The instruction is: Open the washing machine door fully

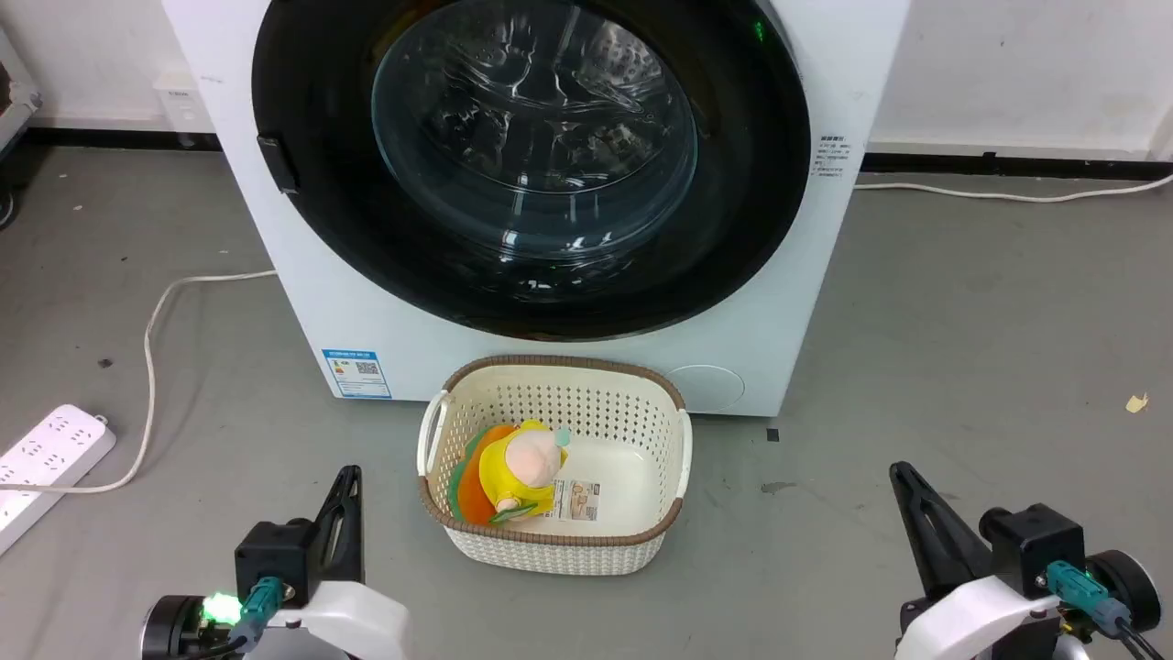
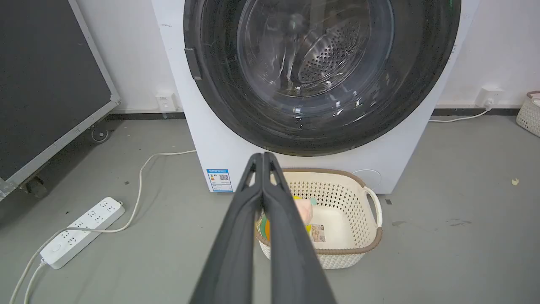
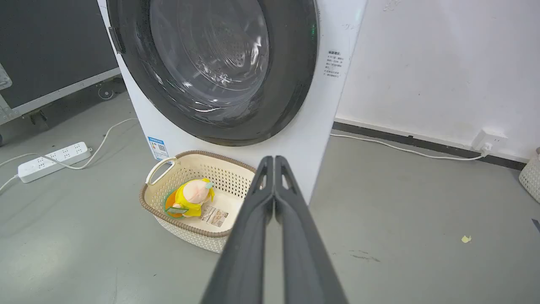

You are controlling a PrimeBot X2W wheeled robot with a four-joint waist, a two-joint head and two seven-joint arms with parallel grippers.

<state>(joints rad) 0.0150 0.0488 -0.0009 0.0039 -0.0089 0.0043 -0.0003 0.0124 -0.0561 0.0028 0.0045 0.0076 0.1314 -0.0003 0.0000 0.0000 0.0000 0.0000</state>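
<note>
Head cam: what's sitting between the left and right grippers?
The cream basket holding a yellow plush toy, between left gripper and right gripper; head view.

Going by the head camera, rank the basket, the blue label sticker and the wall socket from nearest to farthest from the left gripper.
From the left gripper:
1. Basket: on the floor just to its right.
2. Blue label sticker: ahead, low on the washing machine front.
3. Wall socket: farthest, on the wall behind the machine, ahead and left.

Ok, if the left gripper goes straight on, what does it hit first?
Likely the door, at its lower edge; the left gripper aims just over the basket, though depth is unclear.
</note>
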